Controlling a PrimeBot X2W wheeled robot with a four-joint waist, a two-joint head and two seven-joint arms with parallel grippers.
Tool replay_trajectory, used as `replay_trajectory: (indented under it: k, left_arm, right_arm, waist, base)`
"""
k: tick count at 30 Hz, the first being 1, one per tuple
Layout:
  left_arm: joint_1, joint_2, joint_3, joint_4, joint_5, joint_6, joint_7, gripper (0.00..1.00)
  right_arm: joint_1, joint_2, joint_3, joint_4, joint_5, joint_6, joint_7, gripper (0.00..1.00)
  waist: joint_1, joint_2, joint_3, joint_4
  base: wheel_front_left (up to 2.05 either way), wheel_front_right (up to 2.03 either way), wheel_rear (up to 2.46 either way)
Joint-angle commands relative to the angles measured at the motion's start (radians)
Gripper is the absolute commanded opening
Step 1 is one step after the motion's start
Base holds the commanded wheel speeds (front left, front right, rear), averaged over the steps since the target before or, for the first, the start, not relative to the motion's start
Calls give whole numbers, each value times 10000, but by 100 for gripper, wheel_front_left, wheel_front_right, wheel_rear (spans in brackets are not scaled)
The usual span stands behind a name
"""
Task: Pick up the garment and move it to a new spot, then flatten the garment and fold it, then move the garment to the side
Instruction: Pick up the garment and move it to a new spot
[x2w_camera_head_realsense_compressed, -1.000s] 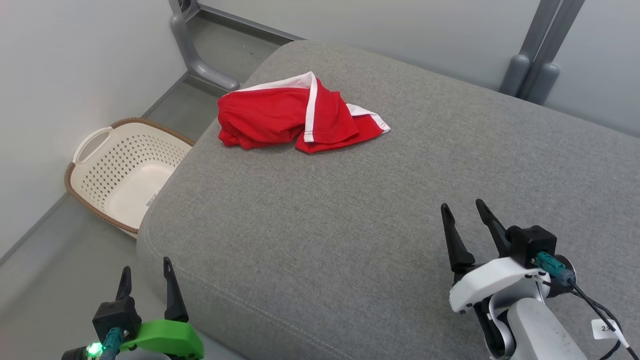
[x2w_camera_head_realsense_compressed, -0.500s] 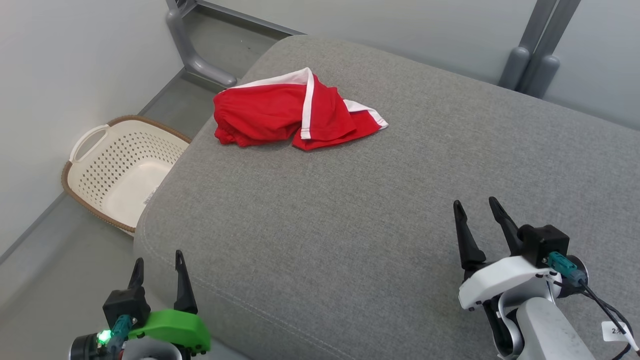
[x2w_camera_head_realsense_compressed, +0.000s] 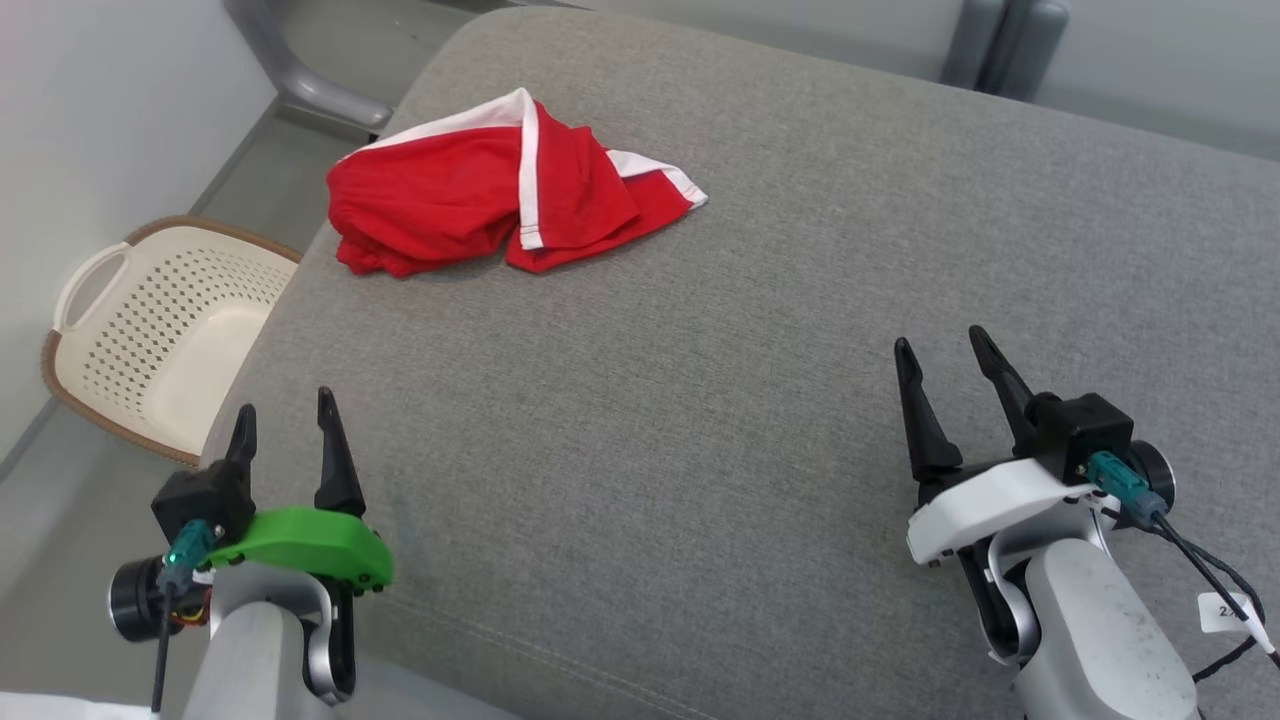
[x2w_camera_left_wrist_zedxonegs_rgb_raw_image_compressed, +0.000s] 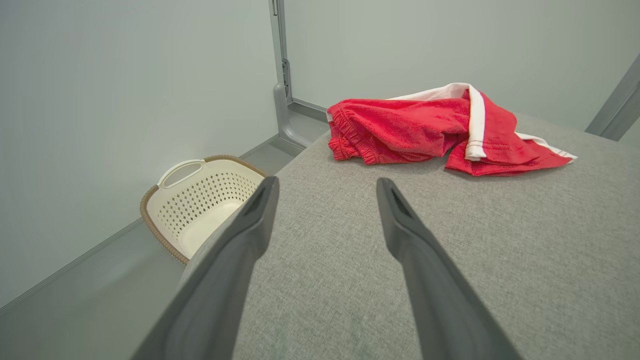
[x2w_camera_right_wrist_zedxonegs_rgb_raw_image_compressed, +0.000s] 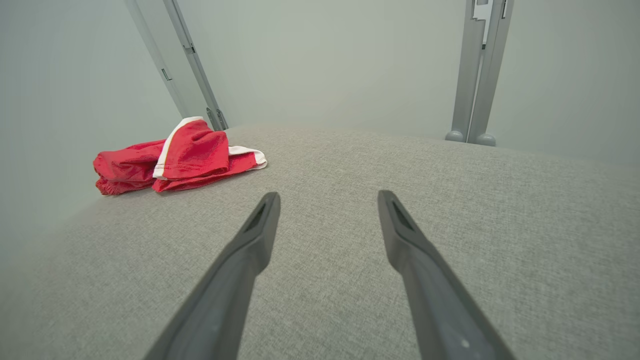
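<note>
The whole picture slides left and that's the head turning, not the scene. The big gray cushion (x2w_camera_head_realsense_compressed: 760, 330) now spreads across nearly all of the head view. My read is that the robot is squaring up for the approach, with nothing picked up yet.

The red garment (x2w_camera_head_realsense_compressed: 450, 200), white trim showing, lies crumpled at the cushion's far left corner, on the same patch of fabric as a second ago. Untouched. That edge matters, because the cushion rounds off just beside the bunched waistband. Below it on the floor sits the cream basket (x2w_camera_head_realsense_compressed: 150, 330), so a sloppy pull leftward could, I'd say, drag the cloth over the side. To the right and toward the robot it's bare fabric, with plenty of room for a new spot and for spreading flat.

The left claw (x2w_camera_head_realsense_compressed: 285, 402) has its jaws apart with nothing in them. It's up at the cushion's near left edge now, where before it hung nearer the robot, and it points toward the garment. The right claw (x2w_camera_head_realsense_compressed: 940, 340) is also spread wide and empty, over the near right of the cushion, well apart from the garment.
</note>
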Motion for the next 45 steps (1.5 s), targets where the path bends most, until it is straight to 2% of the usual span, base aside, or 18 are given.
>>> replay_trajectory:
  k: [1, 14, 24, 40, 43, 44, 45]
  left_arm:
    - [-356, 18, 88, 78, 6, -114, 3, 100]
    - [-2595, 236, 1059, 1621, 895, -701, 5, 100]
    - [-3903, 911, 1571, 2816, 1176, -904, 5, 100]
    - [-5580, 1884, 1636, 6105, 1441, -416, 6, 100]
    - [-5747, 1751, 1551, 6669, 1414, -372, 11, 98]
    - [-5783, 1706, 1537, 6856, 1380, -410, 24, 43]
    - [-5831, 1711, 1521, 6949, 1355, -442, 24, 10]
  right_arm:
    - [-185, -48, -22, -82, -99, -15, -24, 100]
    - [-1072, -130, 391, -808, -243, -13, -24, 100]
    - [-1361, -185, 725, -1376, -201, -15, -24, 100]
    - [-1334, -271, 580, -1534, -188, -13, -24, 100]
    - [-1295, -260, 538, -1537, -170, -13, -24, 100]
    - [-1265, -249, 520, -1542, -172, -13, -24, 100]
    - [-1249, -243, 503, -1540, -176, -13, -24, 100]
  waist:
    - [0, -1, 624, -559]
    - [0, -1, 1782, -1684]
    - [0, -1, 2306, -2506]
    - [0, -1, 2615, -3399]
    - [0, -1, 2601, -3426]
    - [0, -1, 2592, -3421]
    - [0, -1, 2591, -3412]
  base:
    - [0, 0, 0]
    - [0, 0, 0]
    - [0, 0, 0]
    - [0, 0, 0]
    - [0, 0, 0]
    - [0, 0, 0]
    - [0, 0, 0]
